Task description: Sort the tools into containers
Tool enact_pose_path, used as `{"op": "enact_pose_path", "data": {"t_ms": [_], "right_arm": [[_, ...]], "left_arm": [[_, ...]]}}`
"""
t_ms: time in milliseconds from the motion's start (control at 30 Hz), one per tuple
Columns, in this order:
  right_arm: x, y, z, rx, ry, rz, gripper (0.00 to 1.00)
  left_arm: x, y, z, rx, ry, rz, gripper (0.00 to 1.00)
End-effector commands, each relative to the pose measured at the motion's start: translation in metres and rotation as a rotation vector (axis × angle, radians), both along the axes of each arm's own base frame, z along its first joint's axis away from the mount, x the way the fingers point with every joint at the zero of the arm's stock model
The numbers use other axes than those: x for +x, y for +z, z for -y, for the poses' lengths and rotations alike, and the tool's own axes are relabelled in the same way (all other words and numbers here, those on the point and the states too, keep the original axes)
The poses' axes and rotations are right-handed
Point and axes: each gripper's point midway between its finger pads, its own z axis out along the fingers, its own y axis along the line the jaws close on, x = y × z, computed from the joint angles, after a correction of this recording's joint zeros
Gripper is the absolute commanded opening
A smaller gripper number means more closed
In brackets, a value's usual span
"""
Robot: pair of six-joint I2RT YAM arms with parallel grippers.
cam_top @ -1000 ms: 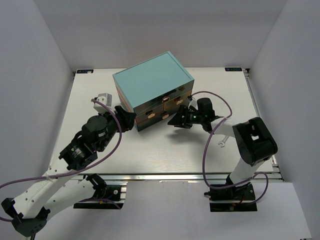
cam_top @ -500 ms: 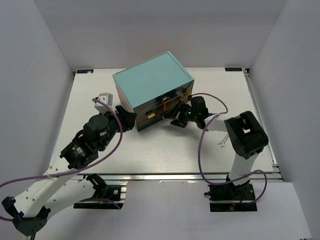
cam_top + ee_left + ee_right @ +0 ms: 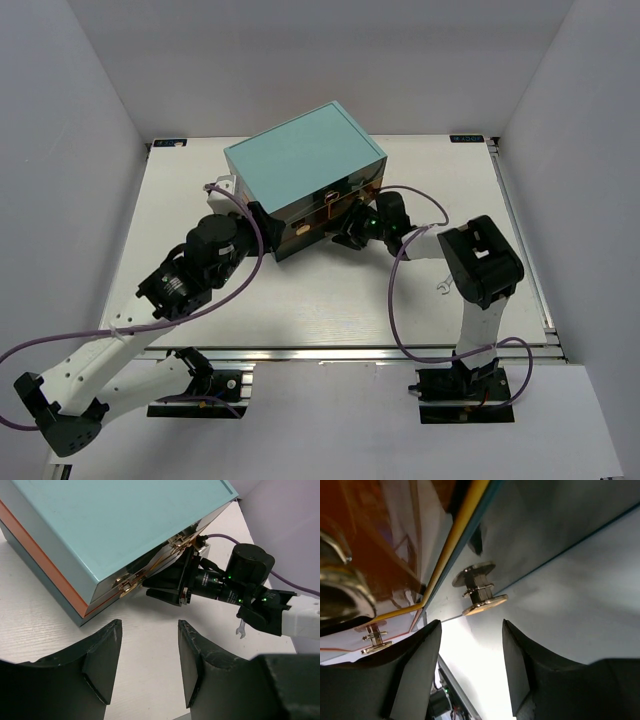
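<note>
The chest with a teal top (image 3: 300,160) stands at the table's middle back, its brown drawer fronts (image 3: 320,205) shut and facing front right. My right gripper (image 3: 342,238) is open right at the drawer fronts; in the right wrist view its gripper (image 3: 470,627) stands just short of a metal knob (image 3: 479,591), not touching it. My left gripper (image 3: 265,225) is open and empty by the chest's front left corner, over bare table in its own view (image 3: 149,626). The silver wrench (image 3: 447,287) lies on the table at the right, also in the left wrist view (image 3: 241,629). No screwdrivers are in view.
White walls close in the table on the left, back and right. The right arm's purple cable (image 3: 400,300) loops over the table in front of the chest. A small grey bracket (image 3: 222,184) sits on the left arm's wrist, by the chest's left side.
My right gripper has moved left, up to the drawer fronts. My left arm has moved slightly right, closer to the chest's front left corner.
</note>
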Motion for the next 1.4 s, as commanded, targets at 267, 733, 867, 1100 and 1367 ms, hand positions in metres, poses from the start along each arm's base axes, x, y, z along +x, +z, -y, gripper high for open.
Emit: {"op": "enact_pose_path", "data": {"t_ms": [267, 733, 867, 1100, 1367], "right_arm": [[0.026, 0.006, -0.003, 0.024, -0.11, -0.006, 0.52], [-0.009, 0.003, 0.024, 0.017, -0.16, -0.026, 0.56], [0.013, 0.011, 0.014, 0.029, -0.161, 0.018, 0.57], [0.034, 0.006, -0.003, 0.039, -0.187, -0.002, 0.57], [0.042, -0.001, -0.007, 0.043, -0.225, -0.061, 0.54]], "left_arm": [[-0.003, 0.031, -0.002, -0.063, 0.004, 0.045, 0.58], [-0.004, 0.029, -0.003, -0.079, 0.007, 0.045, 0.58], [-0.003, 0.024, 0.001, -0.069, -0.007, 0.031, 0.58], [0.001, 0.025, 0.004, -0.058, -0.002, 0.024, 0.58], [0.006, 0.02, 0.009, -0.038, -0.009, 0.016, 0.58]]}}
